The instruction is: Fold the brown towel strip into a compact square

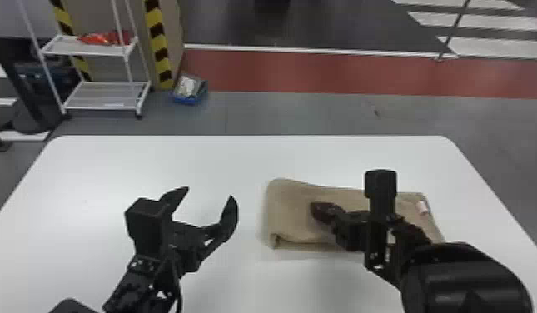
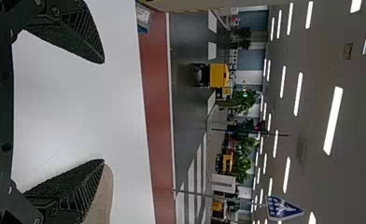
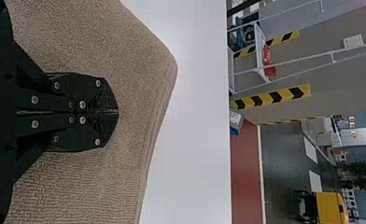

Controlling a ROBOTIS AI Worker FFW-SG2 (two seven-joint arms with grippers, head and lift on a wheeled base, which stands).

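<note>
a white rack stands beyond a table.

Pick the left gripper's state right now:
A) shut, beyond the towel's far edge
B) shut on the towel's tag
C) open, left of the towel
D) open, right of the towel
C: the left gripper has its fingers spread wide with nothing between them, and the head view shows it to the left of the towel.

my right gripper and arm hide the near right part of the brown towel from me; its pale tag is too blurred to read.
</note>
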